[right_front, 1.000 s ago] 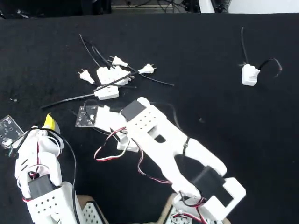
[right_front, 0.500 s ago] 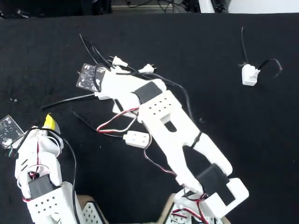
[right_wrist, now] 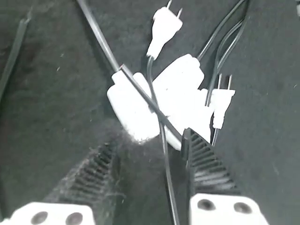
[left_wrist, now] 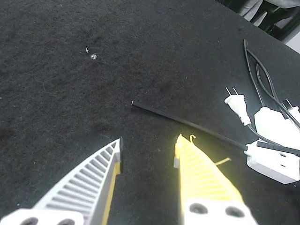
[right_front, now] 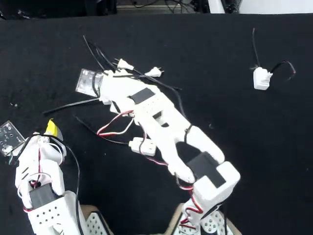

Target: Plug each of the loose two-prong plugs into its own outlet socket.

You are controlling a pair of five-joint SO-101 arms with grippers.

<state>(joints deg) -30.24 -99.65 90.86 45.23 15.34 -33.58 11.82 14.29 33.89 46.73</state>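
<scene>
A heap of white socket blocks [right_wrist: 140, 112] and loose two-prong plugs lies at the far left of the black table. My right gripper [right_wrist: 147, 149] hangs open just over this heap, a black cord [right_wrist: 161, 136] running between its fingers. Three plugs [right_wrist: 164, 26] [right_wrist: 221, 101] lie beside the blocks. In the high view the right arm [right_front: 146, 105] covers most of the heap, with plugs [right_front: 124, 64] [right_front: 155, 72] showing past it. My left gripper [left_wrist: 147, 147] stands open and empty near the front left, short of a plug [left_wrist: 237, 104] and socket blocks [left_wrist: 274, 161].
A single white socket block [right_front: 143, 146] lies on the table under the right arm's forearm. Another socket block with a plug and cord in it [right_front: 261, 78] sits at the far right. Black cords [right_front: 68, 105] trail out of the heap toward the left arm.
The right arm swung from the table's middle out to the heap at the far left and rose a little. The single socket block stayed behind in the middle. The left arm kept still.
</scene>
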